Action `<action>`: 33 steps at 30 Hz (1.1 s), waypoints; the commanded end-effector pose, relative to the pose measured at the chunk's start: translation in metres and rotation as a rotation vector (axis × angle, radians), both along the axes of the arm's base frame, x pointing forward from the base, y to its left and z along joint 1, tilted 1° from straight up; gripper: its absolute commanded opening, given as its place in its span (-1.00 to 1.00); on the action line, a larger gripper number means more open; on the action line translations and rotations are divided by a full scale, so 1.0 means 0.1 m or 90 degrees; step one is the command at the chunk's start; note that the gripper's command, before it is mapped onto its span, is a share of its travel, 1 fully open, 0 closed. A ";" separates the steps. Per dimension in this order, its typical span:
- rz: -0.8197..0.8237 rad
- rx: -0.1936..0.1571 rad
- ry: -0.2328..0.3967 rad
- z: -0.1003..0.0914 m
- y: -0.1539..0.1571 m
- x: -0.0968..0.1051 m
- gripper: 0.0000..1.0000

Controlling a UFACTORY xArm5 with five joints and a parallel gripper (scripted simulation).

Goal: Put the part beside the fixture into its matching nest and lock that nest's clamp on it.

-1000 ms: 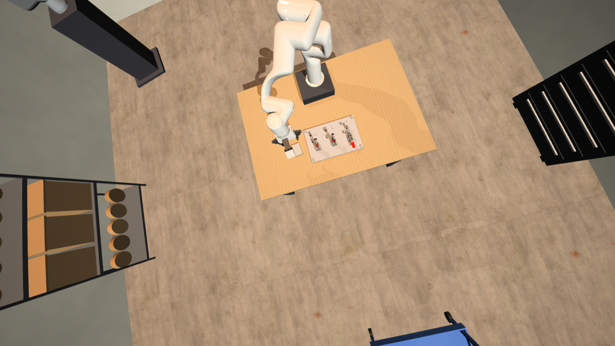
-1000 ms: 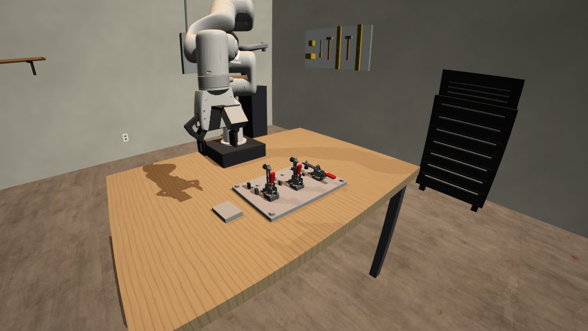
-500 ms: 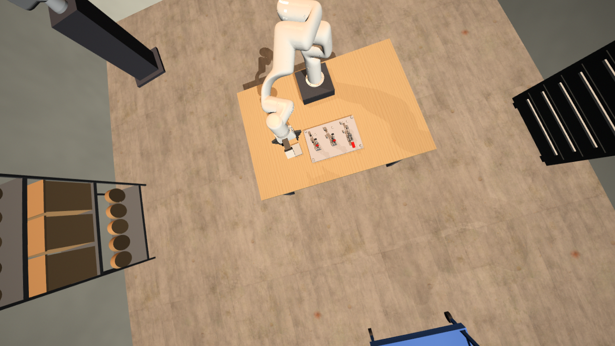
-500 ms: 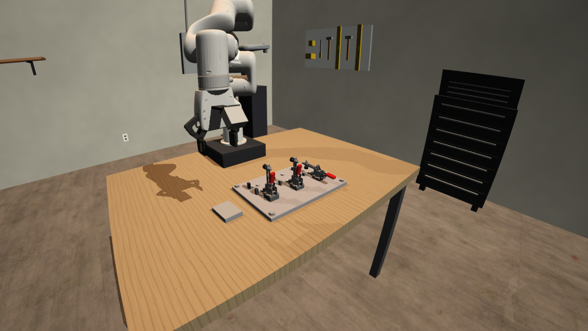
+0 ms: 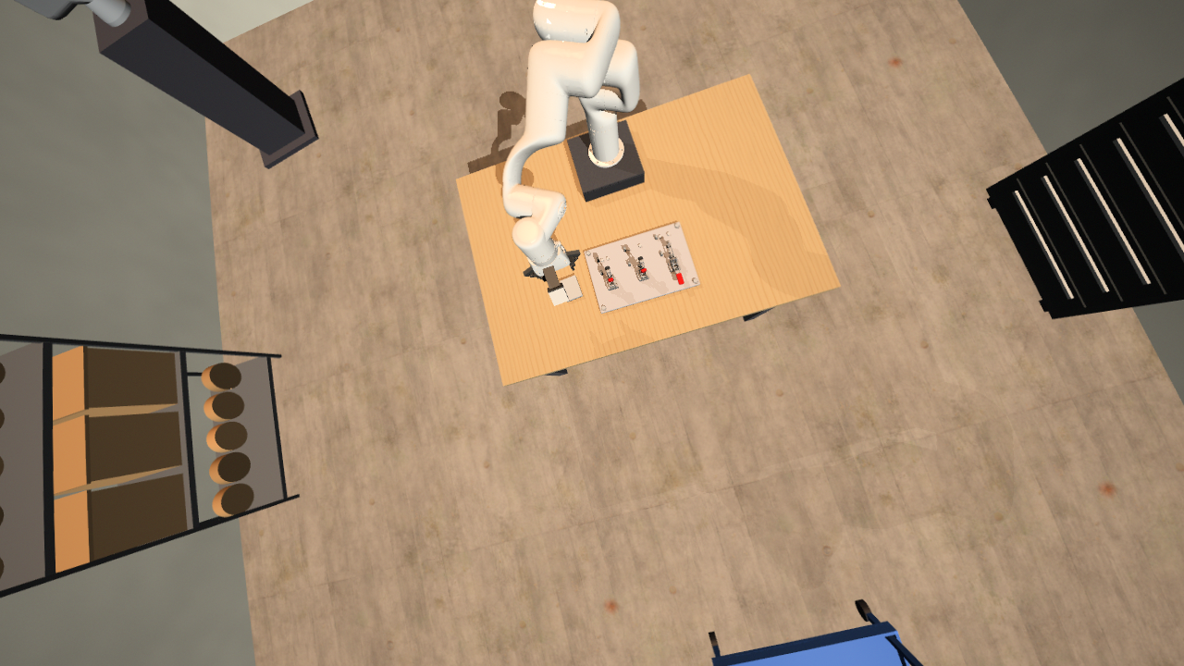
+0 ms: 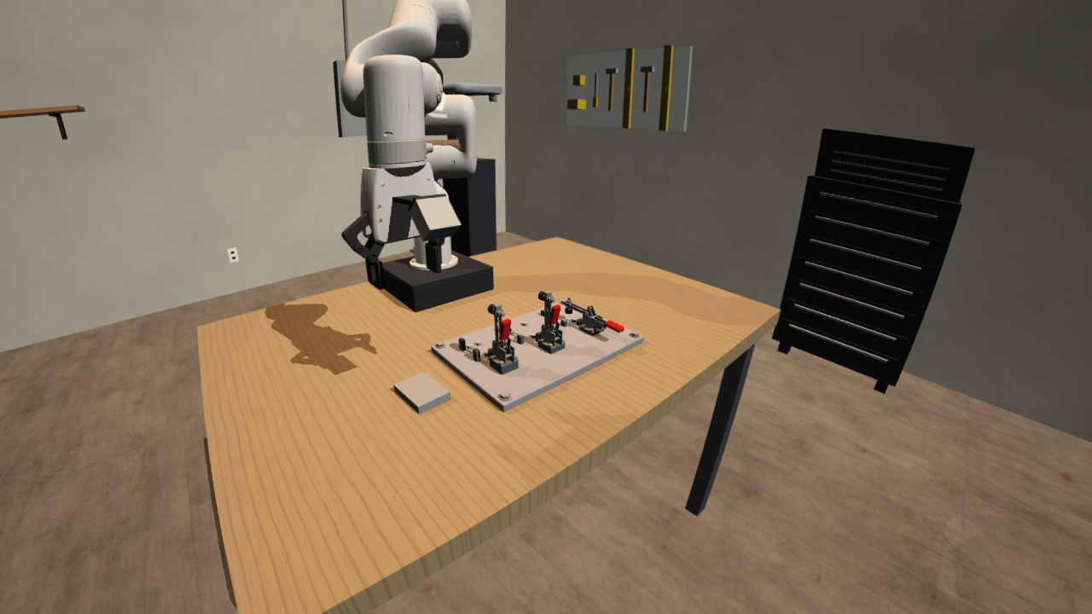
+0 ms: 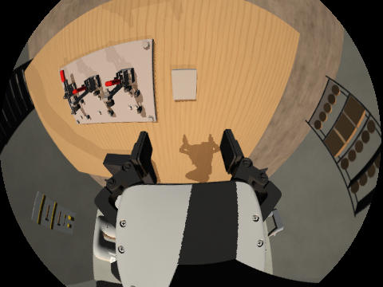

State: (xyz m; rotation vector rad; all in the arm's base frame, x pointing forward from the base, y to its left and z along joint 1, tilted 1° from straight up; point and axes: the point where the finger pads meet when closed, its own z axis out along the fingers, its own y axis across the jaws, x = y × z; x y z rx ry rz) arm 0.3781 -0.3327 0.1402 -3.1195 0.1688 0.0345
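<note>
Nearest the exterior camera lies the part (image 6: 421,392), a flat grey slab, flat on the table (image 6: 320,473) and just beside the near-left edge of the fixture (image 6: 565,365), apart from it. Nothing touches the part.

The fixture is a pale plate with a bolt at each visible corner, carrying three clamps in a row. The near clamp (image 6: 502,336) has its red handle upright, as has the middle clamp (image 6: 549,321). The far clamp (image 6: 594,318) has its red handle lying low, pointing toward the table's right side. Small dark blocks and pads stand on the plate to the left of the clamps; their spacing is too small to judge. No nest holds a part.

Behind the part, the gripper (image 6: 403,263) hangs well above the table, fingers pointing down. Its jaws stand wide apart and hold nothing. In the wrist view the part (image 7: 184,84) shows ahead of the fingers, with the gripper's shadow on the wood between them.

Farther back, the arm's black base (image 6: 438,280) sits on the table's far-left part. A black drawer cabinet (image 6: 878,256) stands against the wall at the right.
</note>
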 end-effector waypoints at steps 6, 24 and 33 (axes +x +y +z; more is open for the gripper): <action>0.000 -0.002 -0.002 -0.07 -0.01 0.01 1.00; 0.000 -0.002 -0.002 -0.62 0.01 0.00 1.00; 0.000 -0.002 -0.002 -1.02 0.01 -0.01 1.00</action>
